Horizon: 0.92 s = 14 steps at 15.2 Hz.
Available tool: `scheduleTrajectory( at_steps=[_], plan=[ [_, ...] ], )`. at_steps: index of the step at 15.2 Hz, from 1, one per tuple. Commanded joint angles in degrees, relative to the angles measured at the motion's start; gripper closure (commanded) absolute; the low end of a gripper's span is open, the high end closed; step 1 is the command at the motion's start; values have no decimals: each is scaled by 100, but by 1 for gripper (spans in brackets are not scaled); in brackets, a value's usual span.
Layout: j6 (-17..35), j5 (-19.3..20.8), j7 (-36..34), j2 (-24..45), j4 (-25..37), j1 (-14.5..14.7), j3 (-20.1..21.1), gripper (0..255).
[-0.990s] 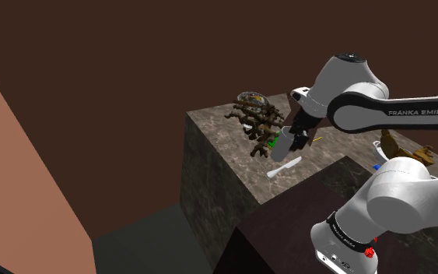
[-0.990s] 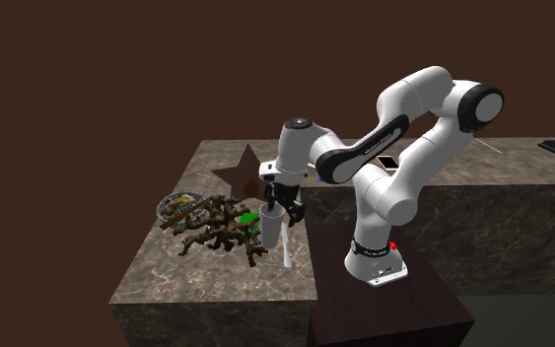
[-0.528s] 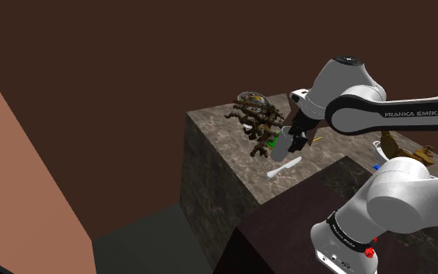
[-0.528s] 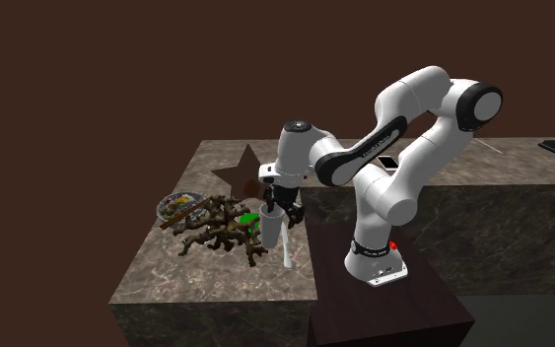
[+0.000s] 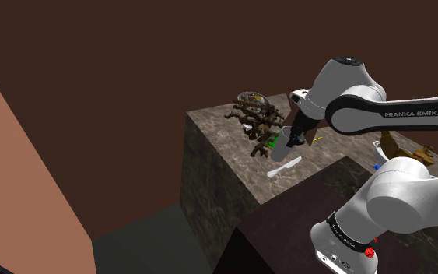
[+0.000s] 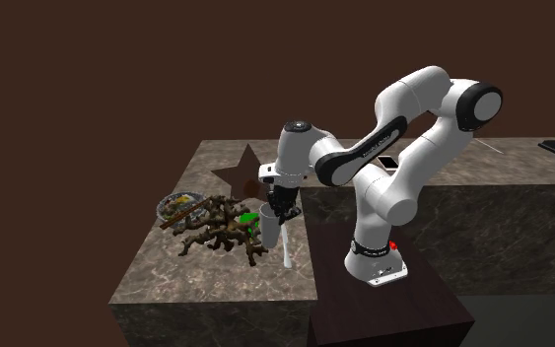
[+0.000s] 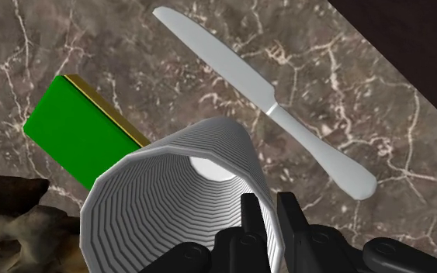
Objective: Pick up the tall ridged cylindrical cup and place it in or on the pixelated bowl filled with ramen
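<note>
The grasp is in hand. In the wrist view the end effector (image 7: 268, 205) has its two black fingers drawn close together with the wall of the grey ridged cup (image 7: 174, 198) pinched between them, one finger inside the mouth and one outside. It is nearly closed and has hold of the cup by its rim.

The cup stands on the marble worktop (image 6: 206, 278), just beside a green block (image 7: 81, 132) and a table knife (image 7: 265, 102). A tangle of brown branches (image 6: 221, 230) lies between it and the ramen bowl (image 6: 179, 206).

The next move, as I judge it, calls for a lift high enough to clear that tangle, then a carry over it to the bowl. A one-wall pinch may let the cup swing or slip, so a slow rise seems wise.

The cup's base is hidden in the wrist view, and from the second exterior view it probably rests on the stone, though I cannot be sure. The bowl's contents are too small to make out, and the branches cover part of its rim.
</note>
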<state>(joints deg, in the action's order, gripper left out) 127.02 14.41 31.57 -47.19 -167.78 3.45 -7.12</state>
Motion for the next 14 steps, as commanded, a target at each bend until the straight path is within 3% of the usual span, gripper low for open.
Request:
scheduleTrajectory(
  at_steps=[1,3,14],
  plan=[
    [2,1,0,0,1,-1,0,255],
    [4,1,0,1,0,-1,-1,255],
    [-1033,-170,124,-362,680,85,82,255]
  ],
)
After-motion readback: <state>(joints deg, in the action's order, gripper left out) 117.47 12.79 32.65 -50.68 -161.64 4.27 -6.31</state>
